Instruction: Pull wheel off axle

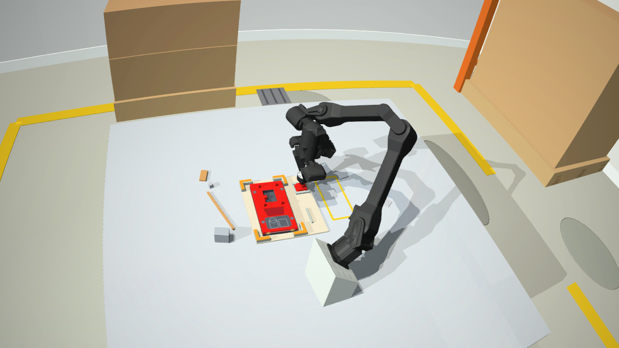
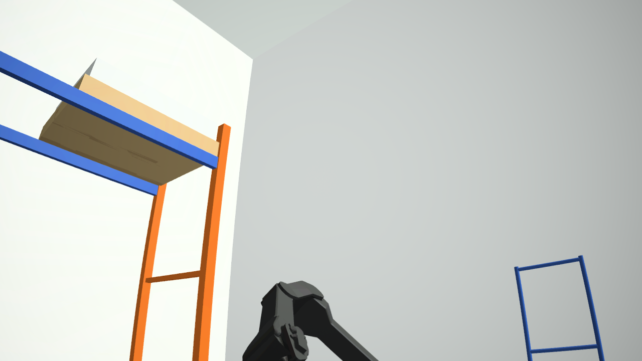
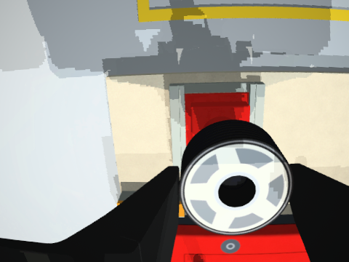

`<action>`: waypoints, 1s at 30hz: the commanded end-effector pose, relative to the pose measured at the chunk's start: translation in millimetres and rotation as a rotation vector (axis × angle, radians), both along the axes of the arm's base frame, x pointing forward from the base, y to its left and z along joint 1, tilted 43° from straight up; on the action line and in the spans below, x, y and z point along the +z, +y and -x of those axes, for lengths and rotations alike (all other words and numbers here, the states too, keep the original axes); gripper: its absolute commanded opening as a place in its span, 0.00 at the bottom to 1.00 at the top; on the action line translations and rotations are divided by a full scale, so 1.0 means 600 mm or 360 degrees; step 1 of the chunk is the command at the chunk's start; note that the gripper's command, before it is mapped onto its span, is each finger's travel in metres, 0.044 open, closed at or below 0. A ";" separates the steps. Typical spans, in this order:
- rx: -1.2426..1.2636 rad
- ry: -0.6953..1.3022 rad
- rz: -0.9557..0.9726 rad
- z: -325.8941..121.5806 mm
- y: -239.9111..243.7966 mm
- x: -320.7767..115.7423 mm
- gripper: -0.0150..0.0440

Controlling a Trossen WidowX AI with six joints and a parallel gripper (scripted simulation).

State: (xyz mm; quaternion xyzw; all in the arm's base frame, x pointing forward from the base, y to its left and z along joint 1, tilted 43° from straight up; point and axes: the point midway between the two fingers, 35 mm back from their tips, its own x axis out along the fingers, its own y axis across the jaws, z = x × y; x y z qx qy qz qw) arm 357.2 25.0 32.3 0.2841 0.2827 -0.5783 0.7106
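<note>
My gripper is shut on the wheel, one finger on each side of its black tyre. The wheel's pale spoked face points up toward the wrist camera. Its centre hole looks dark, and no axle sticks out above the face. Whether the axle's tip is still inside the hole cannot be told. Below the wheel is the red block in a grey holder. The marked area is a yellow outline on the table, beside the board. The exterior view shows only part of the arm.
The beige board carries a red chassis between orange corner brackets and a thin grey strip. Left of the board are a grey block, an orange stick, an orange block and a small grey cube.
</note>
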 end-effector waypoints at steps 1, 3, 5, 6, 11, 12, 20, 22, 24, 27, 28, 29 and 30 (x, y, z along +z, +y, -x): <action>0.0009 -0.0004 -0.0005 0.001 0.006 0.005 0.25; 0.0010 -0.0004 -0.0005 0.002 0.007 0.006 0.25; 0.0010 -0.0004 -0.0005 0.002 0.008 0.006 0.25; 0.0010 -0.0004 -0.0005 0.002 0.008 0.007 0.25; 0.0011 -0.0005 -0.0004 0.003 0.010 0.009 0.25; 0.0011 -0.0005 -0.0004 0.003 0.010 0.009 0.25; 0.0012 -0.0006 -0.0004 0.004 0.013 0.012 0.25; 0.0012 -0.0006 -0.0004 0.004 0.014 0.013 0.25; 0.0013 -0.0006 -0.0004 0.004 0.015 0.014 0.25; 0.0013 -0.0006 -0.0004 0.005 0.017 0.016 0.25; 0.0013 -0.0006 -0.0004 0.005 0.019 0.018 0.25; 0.0013 -0.0006 -0.0004 0.006 0.022 0.021 0.25; 0.0013 -0.0006 -0.0005 0.007 0.026 0.026 0.25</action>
